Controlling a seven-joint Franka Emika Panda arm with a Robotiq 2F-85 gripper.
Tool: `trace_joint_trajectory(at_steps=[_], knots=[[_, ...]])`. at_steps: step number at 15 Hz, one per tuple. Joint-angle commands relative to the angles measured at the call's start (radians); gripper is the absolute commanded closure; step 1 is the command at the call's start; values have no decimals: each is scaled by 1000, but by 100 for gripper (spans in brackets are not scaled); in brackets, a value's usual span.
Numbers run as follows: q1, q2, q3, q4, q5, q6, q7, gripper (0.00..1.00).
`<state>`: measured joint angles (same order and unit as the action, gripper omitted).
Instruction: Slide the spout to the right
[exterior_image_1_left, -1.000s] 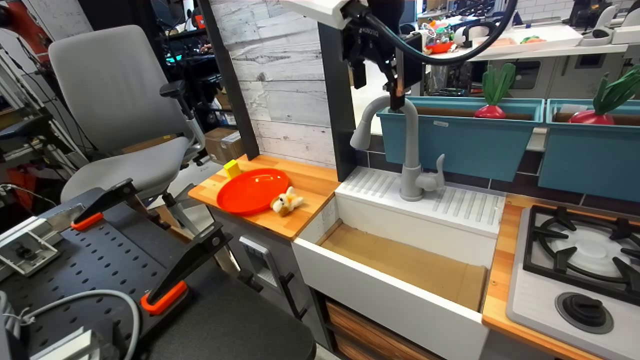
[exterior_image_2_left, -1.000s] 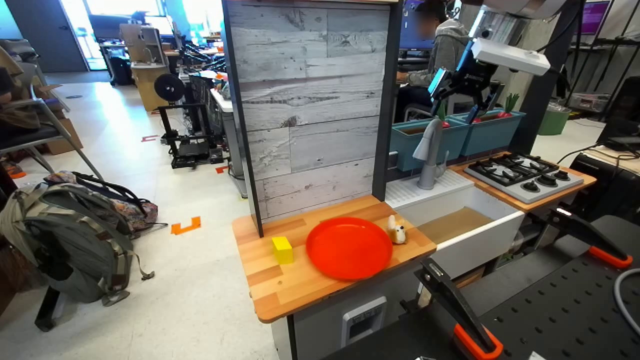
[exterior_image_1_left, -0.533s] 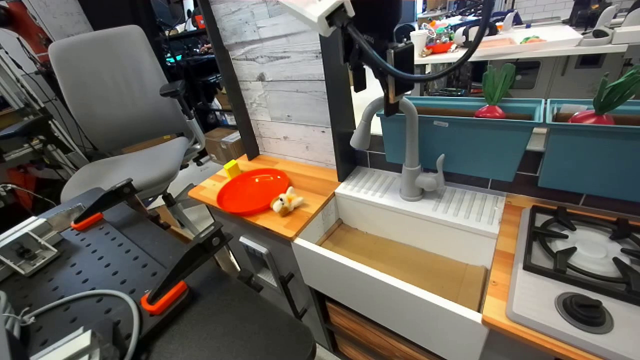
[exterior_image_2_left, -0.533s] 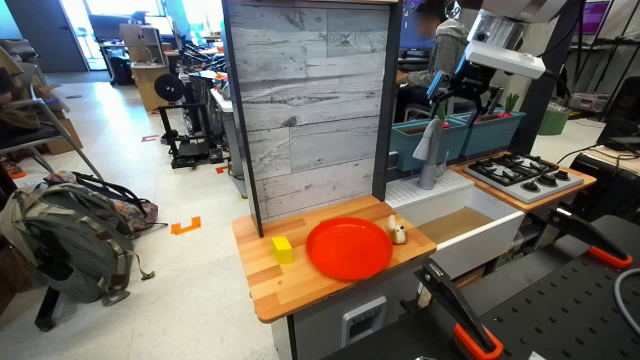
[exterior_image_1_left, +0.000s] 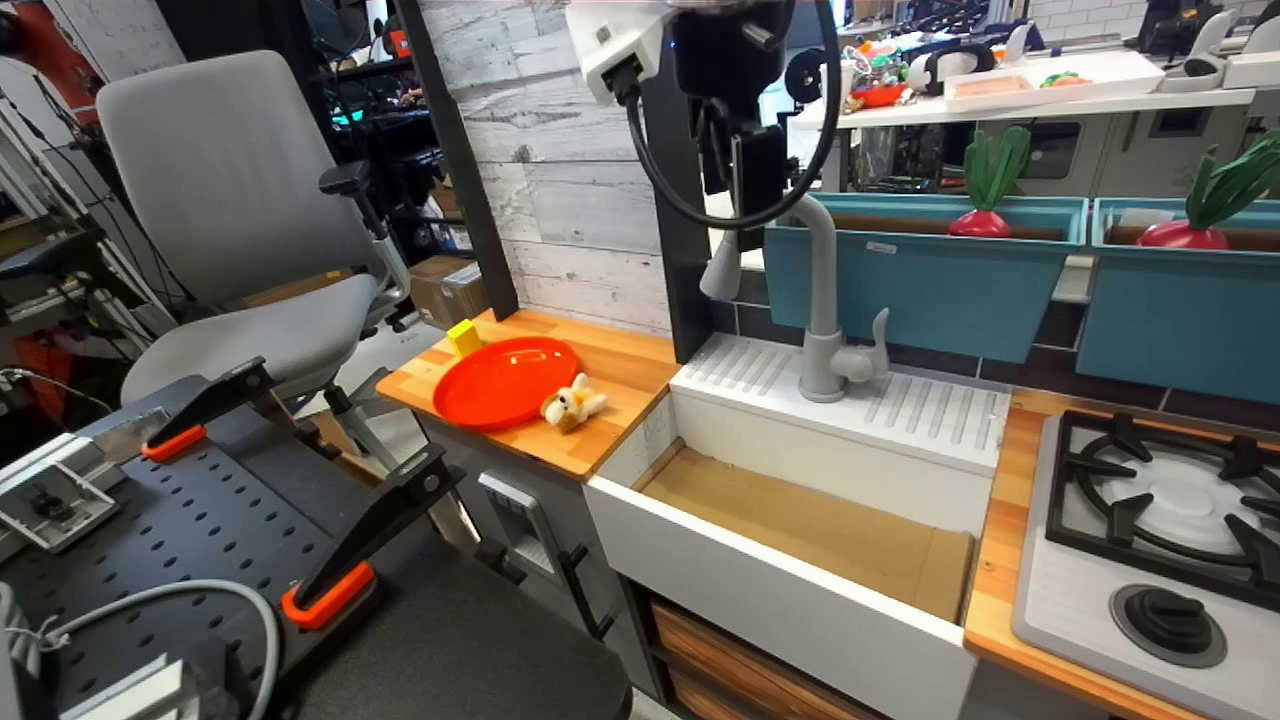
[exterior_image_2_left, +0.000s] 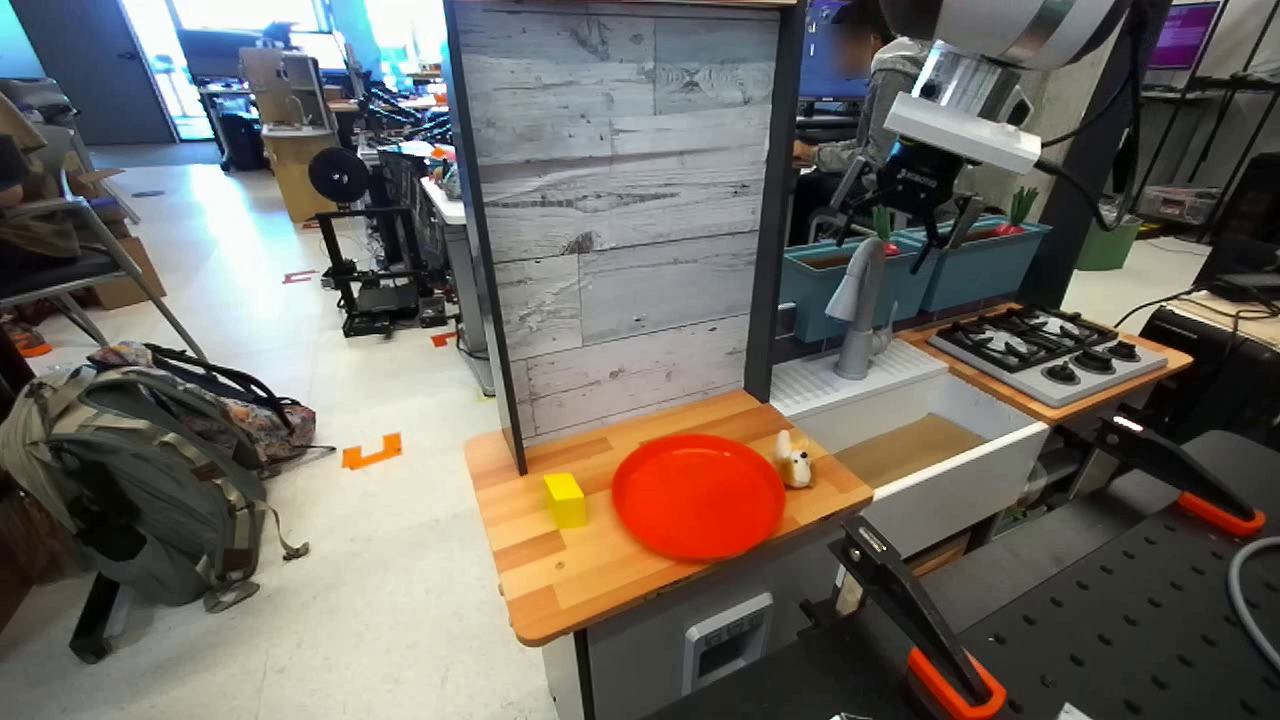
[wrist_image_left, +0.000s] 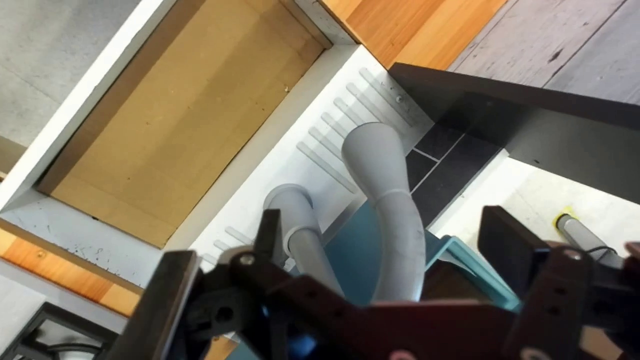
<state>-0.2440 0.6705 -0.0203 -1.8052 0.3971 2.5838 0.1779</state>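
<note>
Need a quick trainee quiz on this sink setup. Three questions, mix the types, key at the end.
1. Fill in: the grey spout rises from the white ribbed ledge at the back of the ____.
2. True or false: the yellow block stands on the wooden counter, beside the red plate.
3. Multiple choice: in the wrist view, the gripper is
A) shut on the grey spout
B) open
C) out of the picture

Key:
1. sink
2. True; an exterior view shows a gap between the yellow block and the red plate.
3. B; its jaws stand apart.
</note>
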Motion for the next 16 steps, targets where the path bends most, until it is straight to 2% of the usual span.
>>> trace_joint_trajectory(at_steps=[1,2,4,7,12,16], knots=[[8,62,11,83,46,11,61,0],[9,75,11,100,48,9,76,21],[12,94,10,121,46,21,80,34],[10,114,10,143,40,23,81,60],[2,100,16,102,36,64,42,96],[-7,68,12,52,22,86,-4,94]])
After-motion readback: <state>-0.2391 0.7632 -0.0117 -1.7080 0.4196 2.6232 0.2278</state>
